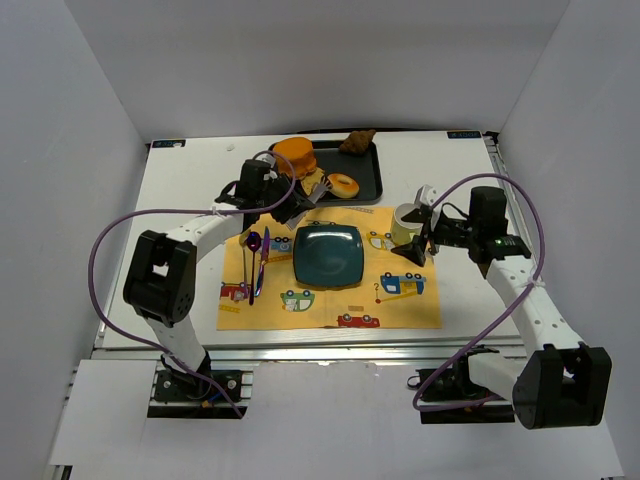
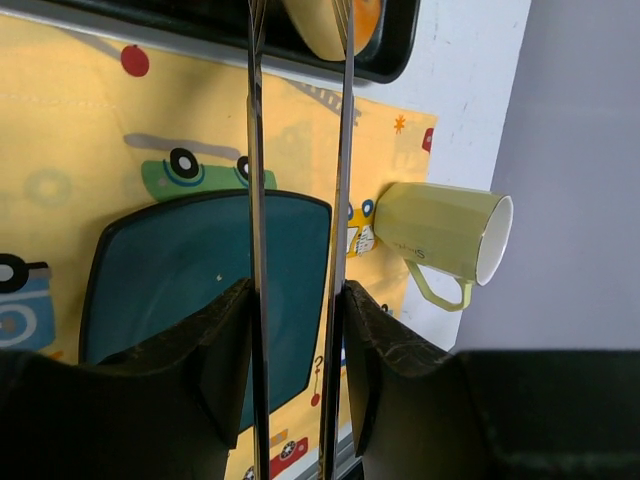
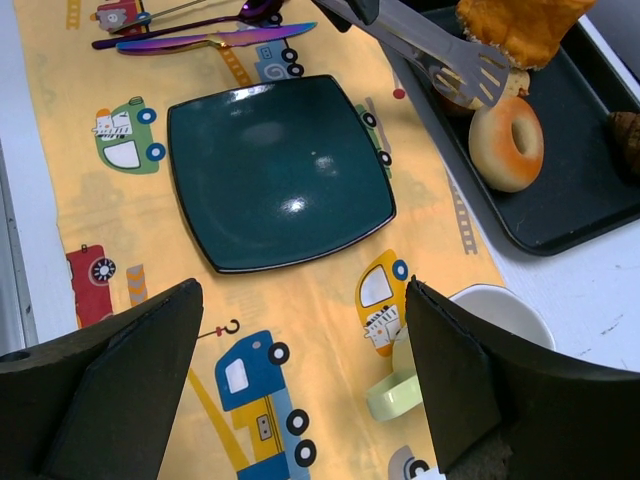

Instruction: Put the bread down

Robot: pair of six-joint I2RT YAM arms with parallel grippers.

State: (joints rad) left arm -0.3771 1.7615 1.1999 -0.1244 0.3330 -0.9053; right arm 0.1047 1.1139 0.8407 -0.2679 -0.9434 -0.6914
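Small golden ring-shaped roll point(image 3: 507, 143) on the black tray point(image 3: 570, 195), not yet on the dark teal square plate point(image 3: 275, 170); left gripper point(image 2: 297, 300) clamps metal tongs point(image 3: 450, 55) nearby, right gripper point(image 3: 300, 300) spread wide

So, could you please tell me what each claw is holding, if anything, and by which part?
The left claw is shut on the metal tongs, gripping both arms well back from the tips. The right claw is open, holding nothing.
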